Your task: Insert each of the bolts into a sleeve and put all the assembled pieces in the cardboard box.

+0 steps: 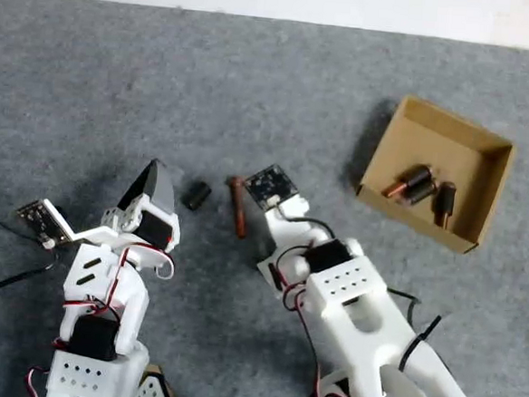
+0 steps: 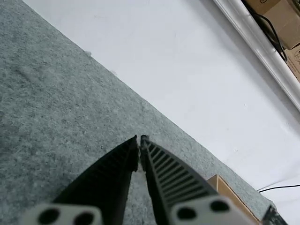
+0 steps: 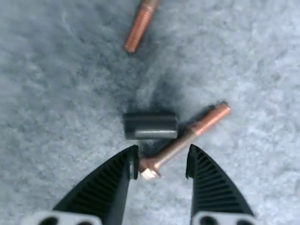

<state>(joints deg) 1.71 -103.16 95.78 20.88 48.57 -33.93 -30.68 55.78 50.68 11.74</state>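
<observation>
In the right wrist view my right gripper (image 3: 161, 155) is open low over the grey mat, its fingertips on either side of the head end of a copper bolt (image 3: 187, 137) that lies flat. A black sleeve (image 3: 150, 126) lies just beyond that bolt, touching or nearly touching it. A second copper bolt (image 3: 139, 24) lies farther off. From above, the sleeve (image 1: 196, 195) and one bolt (image 1: 238, 209) lie between the two arms. My left gripper (image 2: 139, 139) is shut on nothing; its tip (image 1: 155, 170) sits left of the sleeve. The cardboard box (image 1: 441, 116) holds several assembled pieces (image 1: 413, 183).
The box stands at the right of the mat, well apart from both arms. The right arm's wrist camera (image 1: 270, 186) hangs over the spot next to the bolt. Bare mat stretches across the far side and the left. A pale floor (image 2: 187, 70) lies beyond the mat's edge.
</observation>
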